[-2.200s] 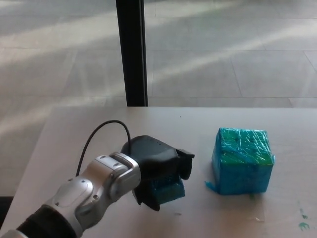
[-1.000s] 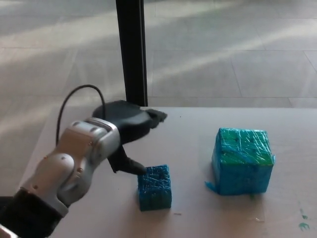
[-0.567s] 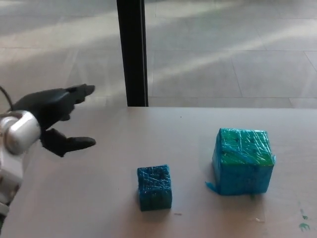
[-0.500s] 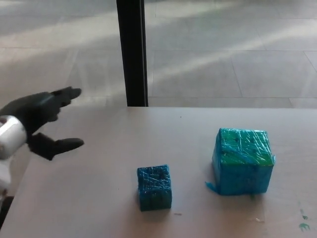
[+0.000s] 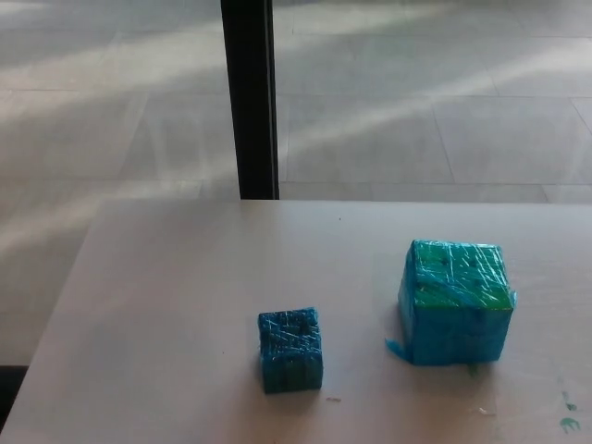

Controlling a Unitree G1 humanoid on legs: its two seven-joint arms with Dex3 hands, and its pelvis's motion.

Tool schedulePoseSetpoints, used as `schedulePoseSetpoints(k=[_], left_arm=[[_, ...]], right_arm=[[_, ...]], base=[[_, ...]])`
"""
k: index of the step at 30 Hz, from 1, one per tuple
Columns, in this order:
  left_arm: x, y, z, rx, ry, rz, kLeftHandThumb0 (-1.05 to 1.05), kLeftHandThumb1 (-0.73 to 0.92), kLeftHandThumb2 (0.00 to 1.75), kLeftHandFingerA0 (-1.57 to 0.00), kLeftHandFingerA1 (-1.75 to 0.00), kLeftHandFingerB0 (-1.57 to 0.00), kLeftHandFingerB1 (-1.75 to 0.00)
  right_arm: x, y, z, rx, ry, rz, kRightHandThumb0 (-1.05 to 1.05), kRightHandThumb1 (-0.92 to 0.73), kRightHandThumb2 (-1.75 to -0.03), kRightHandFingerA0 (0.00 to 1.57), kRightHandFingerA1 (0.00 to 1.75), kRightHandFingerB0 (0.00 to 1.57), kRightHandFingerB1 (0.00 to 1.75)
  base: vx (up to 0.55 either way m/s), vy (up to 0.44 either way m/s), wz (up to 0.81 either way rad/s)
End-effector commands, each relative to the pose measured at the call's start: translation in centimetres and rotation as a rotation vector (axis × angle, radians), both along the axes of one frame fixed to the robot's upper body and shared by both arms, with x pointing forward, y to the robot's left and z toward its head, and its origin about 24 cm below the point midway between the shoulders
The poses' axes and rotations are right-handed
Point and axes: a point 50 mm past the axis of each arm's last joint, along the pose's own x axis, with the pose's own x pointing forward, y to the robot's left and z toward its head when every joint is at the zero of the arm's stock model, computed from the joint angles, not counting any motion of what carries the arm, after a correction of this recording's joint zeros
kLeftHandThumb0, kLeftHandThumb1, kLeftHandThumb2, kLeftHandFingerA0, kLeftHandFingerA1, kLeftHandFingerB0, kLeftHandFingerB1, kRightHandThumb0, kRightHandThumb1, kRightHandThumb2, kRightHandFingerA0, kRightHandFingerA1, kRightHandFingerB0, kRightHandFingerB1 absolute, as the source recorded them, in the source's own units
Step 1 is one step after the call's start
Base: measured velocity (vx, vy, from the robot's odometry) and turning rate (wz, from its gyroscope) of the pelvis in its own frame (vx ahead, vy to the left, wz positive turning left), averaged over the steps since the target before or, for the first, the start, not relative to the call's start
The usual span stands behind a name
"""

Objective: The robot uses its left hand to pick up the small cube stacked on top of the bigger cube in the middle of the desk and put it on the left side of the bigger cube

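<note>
Blue small cube [image 5: 290, 350] now sits alone on the desk [image 5: 166, 305], left of the bigger cube [image 5: 456, 302], apart. Left hand has pulled out of frame; placement looks done.

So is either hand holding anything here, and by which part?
Nothing is held: neither hand is in view. The small cube sits free on the desk, left of the bigger cube.

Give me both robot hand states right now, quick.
Left robot hand: not in view, state cannot be told.
Right robot hand: not in view, state cannot be told.
</note>
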Motion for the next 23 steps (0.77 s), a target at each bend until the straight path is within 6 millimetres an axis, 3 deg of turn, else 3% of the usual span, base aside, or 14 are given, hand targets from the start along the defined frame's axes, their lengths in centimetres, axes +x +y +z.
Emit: schedulePoseSetpoints(k=[1,2,4,5,6,7,11,12,15,16,17,18,19,23], left_arm=[[-13.3,4.7,-9.5,-0.429,-0.134,0.860,-0.94,0.75,1.14,-0.66,-1.24,-0.22,-0.48],[-13.8,4.5,-10.3,-0.432,-0.104,0.885,-0.86,0.92,0.68,-0.46,-0.92,-0.22,-0.33],[-14.5,3.9,-11.1,-0.516,-0.083,0.925,-0.82,0.89,0.67,-0.42,-1.04,-0.46,-0.52],[-15.1,3.6,-11.6,-0.558,-0.098,0.941,-0.86,0.88,0.67,-0.38,-0.77,-0.44,-0.35],[-15.9,3.5,-12.1,-0.568,-0.097,0.963,-0.89,0.74,1.15,-0.60,-1.14,-0.37,-0.48],[-16.4,3.4,-12.3,-0.593,-0.103,0.973,-0.85,0.85,0.67,-0.48,-1.23,-0.48,-0.35],[-17.5,3.4,-13.0,-0.650,-0.089,1.071,-0.89,0.82,0.65,-0.41,-1.08,-0.28,-0.44],[-17.8,3.3,-13.3,-0.631,-0.032,1.062,-0.90,0.75,1.14,-0.57,-1.15,-0.34,-0.59],[-18.0,3.4,-13.4,-0.606,-0.005,1.062,-0.96,0.69,0.84,-0.53,-1.36,-0.38,-0.54],[-17.9,3.3,-13.4,-0.612,-0.007,1.060,-0.86,0.85,0.68,-0.43,-1.59,-0.57,-0.52],[-17.8,3.3,-13.4,-0.595,0.007,1.060,-0.91,0.73,1.16,-0.68,-1.24,-0.48,-0.63],[-17.8,3.3,-13.3,-0.575,0.018,1.062,-0.91,0.73,1.16,-0.68,-1.24,-0.48,-0.63],[-17.8,3.2,-13.3,-0.566,0.036,1.045,-0.95,0.68,1.04,-0.49,-0.89,-0.08,-0.36],[-17.9,3.3,-13.4,-0.581,0.047,1.019,-0.87,0.63,1.08,-0.55,-1.13,0.00,-0.28]], right_arm=[[-0.1,-0.3,0.3,-0.017,-0.019,0.004,-0.39,-0.23,-0.98,0.94,0.95,0.78,0.79],[-0.1,-0.3,0.3,-0.015,-0.018,0.005,-0.38,-0.22,-0.98,0.93,0.94,0.79,0.80],[-0.1,-0.3,0.4,-0.028,-0.018,0.010,-0.39,-0.24,-0.99,0.90,0.93,0.79,0.79],[-0.1,-0.4,0.5,-0.025,-0.022,0.009,-0.39,-0.24,-0.98,0.91,0.94,0.79,0.80],[-0.1,-0.4,0.4,-0.021,-0.024,0.007,-0.38,-0.23,-0.99,0.92,0.94,0.79,0.80],[-0.1,-0.3,0.4,-0.022,-0.026,0.012,-0.39,-0.23,-0.99,0.92,0.93,0.79,0.80],[-0.4,-0.3,0.1,-0.018,-0.020,-0.007,-0.37,-0.23,-0.99,0.94,0.94,0.79,0.80],[-0.7,-0.3,-0.1,-0.008,-0.006,-0.021,-0.38,-0.23,-0.97,0.93,0.95,0.76,0.79],[-0.8,-0.2,-0.2,-0.001,-0.008,-0.019,-0.38,-0.22,-0.97,0.93,0.94,0.75,0.78],[-0.8,-0.2,-0.2,0.001,-0.011,-0.020,-0.39,-0.23,-0.98,0.92,0.94,0.74,0.78],[-0.7,-0.3,-0.2,-0.009,0.001,-0.019,-0.36,-0.22,-0.96,0.91,0.93,0.76,0.78],[-0.8,-0.3,-0.3,-0.012,0.004,-0.021,-0.36,-0.22,-0.96,0.91,0.93,0.76,0.78],[-0.8,-0.2,-0.3,-0.011,0.003,-0.012,-0.37,-0.22,-0.97,0.92,0.94,0.75,0.78],[-0.9,-0.2,-0.4,0.008,-0.003,-0.026,-0.36,-0.23,-0.97,0.92,0.95,0.75,0.79]], base=[[0.00,0.000,0.00],[0.00,0.000,0.00],[0.00,0.000,0.00],[0.00,0.000,0.00],[0.00,0.000,0.00],[0.00,0.000,0.00],[0.00,0.000,0.00],[0.00,0.000,0.00],[0.00,0.000,0.00],[0.00,0.000,0.00],[0.00,0.000,0.00],[0.00,0.000,0.00],[0.00,0.000,0.00],[0.00,0.000,0.00]])
